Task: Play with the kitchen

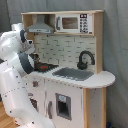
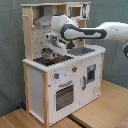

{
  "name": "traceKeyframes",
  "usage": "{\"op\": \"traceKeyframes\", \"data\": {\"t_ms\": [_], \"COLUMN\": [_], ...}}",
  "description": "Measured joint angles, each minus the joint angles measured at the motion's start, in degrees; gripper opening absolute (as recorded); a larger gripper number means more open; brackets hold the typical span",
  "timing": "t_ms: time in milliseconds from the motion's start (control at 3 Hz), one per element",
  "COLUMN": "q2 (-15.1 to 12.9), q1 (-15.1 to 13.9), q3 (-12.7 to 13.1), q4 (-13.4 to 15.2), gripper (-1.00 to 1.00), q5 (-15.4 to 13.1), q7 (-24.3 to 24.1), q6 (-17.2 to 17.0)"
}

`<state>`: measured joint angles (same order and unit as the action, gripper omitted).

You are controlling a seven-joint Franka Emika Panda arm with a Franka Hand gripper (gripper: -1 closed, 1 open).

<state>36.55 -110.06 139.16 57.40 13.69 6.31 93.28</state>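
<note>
Kitchen: white panels with pale wood frame, standing on a wooden floor before a grey curtain; the landmark for all below.
Arm: white, glossy, rounded segments, reaching over the kitchen's worktop towards the hob, probably to work something there.
Hood: grey, sloped, directly above the hob.
Microwave: white box with dark window, in the kitchen's top shelf beside the hood.
Sink: grey, shallow, rectangular, set in the worktop beside the hob.
Oven door: white, dark barred window, below the hob.
Hob: black with red rings.
Tap: black, arched, behind the sink.
Tool: just above the hob; whether spread or pressed together cannot be told.
</note>
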Motion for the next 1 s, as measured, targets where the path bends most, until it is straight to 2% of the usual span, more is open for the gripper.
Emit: {"op": "traceKeyframes", "data": {"t_ms": [333, 667, 1000], "q2": [2.61, 5.71, 6.00], "q1": [-1.15, -3.04, -3.07], "q3": [-0.04, 1.00, 1.06], "q4": [-3.19, -7.19, -7.40], "gripper": [-1.00, -1.00, -1.00], "q5": [-0.11, 0.29, 1.00], "q7": [-2.56, -1.74, -1.86], "q6": [-2.99, -1.62, -0.24]}}
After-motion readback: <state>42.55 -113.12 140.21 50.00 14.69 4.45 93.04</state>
